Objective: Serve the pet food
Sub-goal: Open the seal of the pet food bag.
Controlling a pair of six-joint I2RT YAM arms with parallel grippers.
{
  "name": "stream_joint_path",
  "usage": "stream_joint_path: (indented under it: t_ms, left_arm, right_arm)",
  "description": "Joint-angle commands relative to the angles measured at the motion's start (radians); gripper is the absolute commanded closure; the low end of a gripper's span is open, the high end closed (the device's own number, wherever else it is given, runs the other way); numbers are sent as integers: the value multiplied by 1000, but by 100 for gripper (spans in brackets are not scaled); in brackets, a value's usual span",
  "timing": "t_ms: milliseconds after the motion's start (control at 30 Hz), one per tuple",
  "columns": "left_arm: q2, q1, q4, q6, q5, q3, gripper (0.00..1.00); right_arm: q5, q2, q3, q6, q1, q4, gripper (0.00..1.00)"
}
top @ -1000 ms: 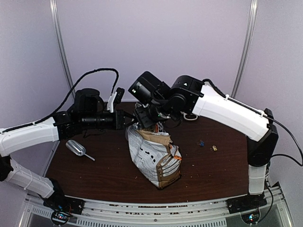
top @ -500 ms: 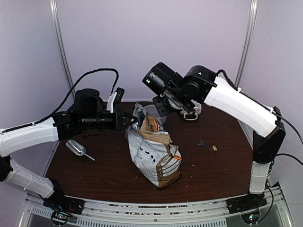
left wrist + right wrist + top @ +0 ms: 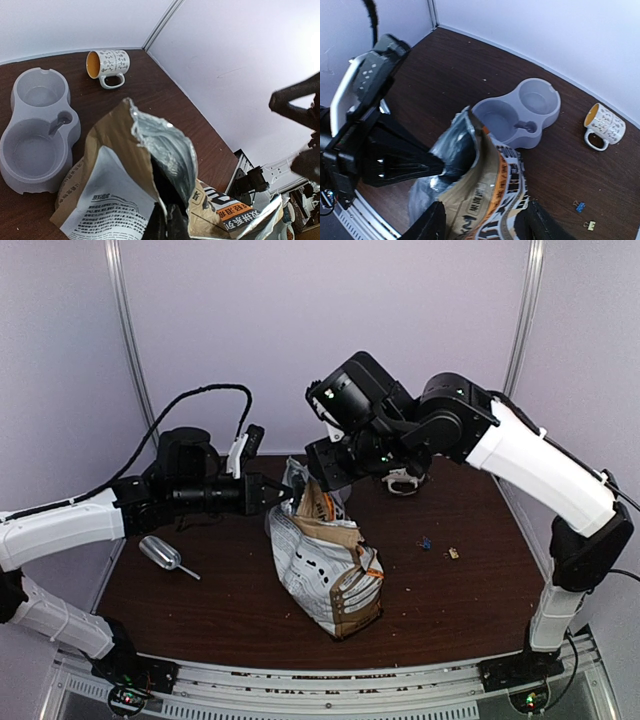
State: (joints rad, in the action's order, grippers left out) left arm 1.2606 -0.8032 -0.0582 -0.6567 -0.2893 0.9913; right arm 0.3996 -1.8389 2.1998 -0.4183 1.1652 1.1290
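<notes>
Left hand (image 3: 288,494) pinches bag (image 3: 325,575) rim (kibble unseen)

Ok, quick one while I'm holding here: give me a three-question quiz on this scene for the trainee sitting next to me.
1. True or false: the left gripper is shut on the top edge of the bag.
2. The right gripper is: A) shut on the bag, B) open over the bag, C) out of view.
3. Fill in: the mug lies on its ___.

Key: 1 true; 2 B; 3 side.
</notes>
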Motion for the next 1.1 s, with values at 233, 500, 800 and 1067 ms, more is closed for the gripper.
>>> stream_joint_path:
  t_ms: [233,500,800,1067]
  left_arm:
    - [-49,1,351,-31,-10,-38,100]
    - [-55,1,489,-62,-14,-76,100]
    - [-88,1,546,-53,-1,-101,100]
    - [-101,1,529,-39,-7,-104,100]
  right_arm:
    - [-72,-114,42,-42,45,-17,50]
    - [-16,-155,56,-55,50,43,49]
    - [95,-176,42,-62,49,115,50]
    - [209,-186,43,-59,27,170,80]
